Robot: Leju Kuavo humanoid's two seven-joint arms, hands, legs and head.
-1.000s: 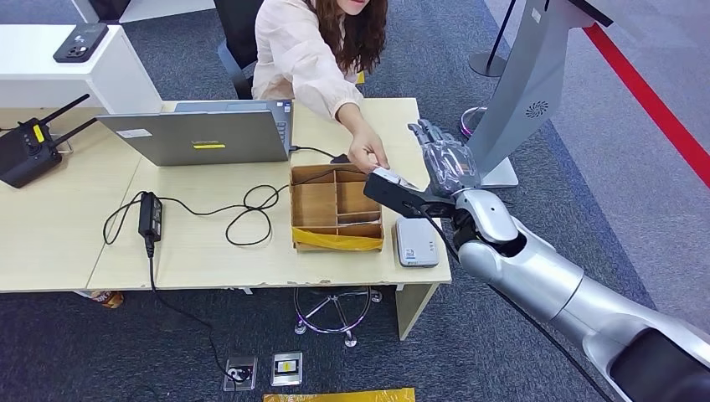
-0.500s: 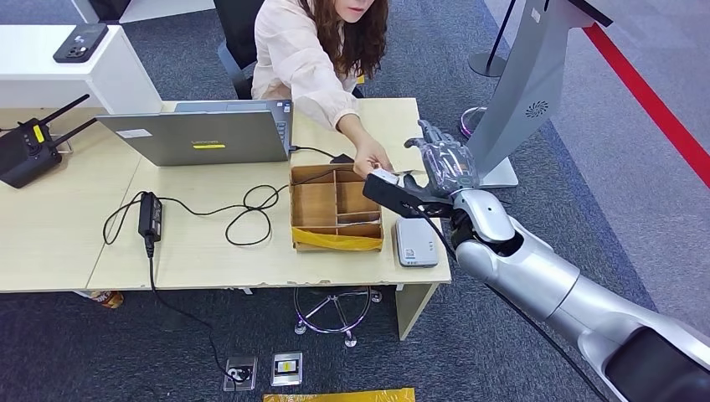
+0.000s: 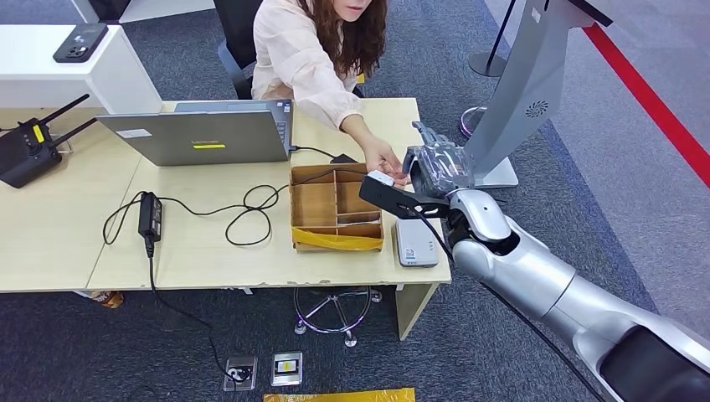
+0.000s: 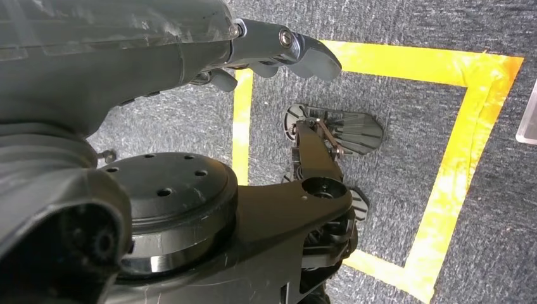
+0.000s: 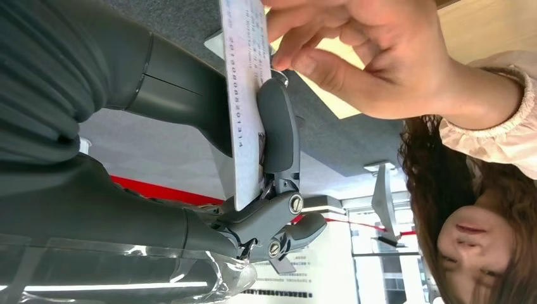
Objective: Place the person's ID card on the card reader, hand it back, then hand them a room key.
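Fingers of right hand [image 3: 435, 167] have curled since earlier, pinching ID card [image 5: 248, 95] with person's hand [image 3: 383, 159] touching it above table [image 3: 201, 251]. Advice: firm pinch before withdrawing toward card reader [image 3: 416, 243].

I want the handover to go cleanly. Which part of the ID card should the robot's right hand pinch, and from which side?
The ID card is best pinched across its flat faces at the end away from the person's hand, which holds the other end; the right hand comes in from the robot's side.

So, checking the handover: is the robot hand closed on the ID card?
Yes. The right robot hand pinches the ID card; the person's hand holds it too.
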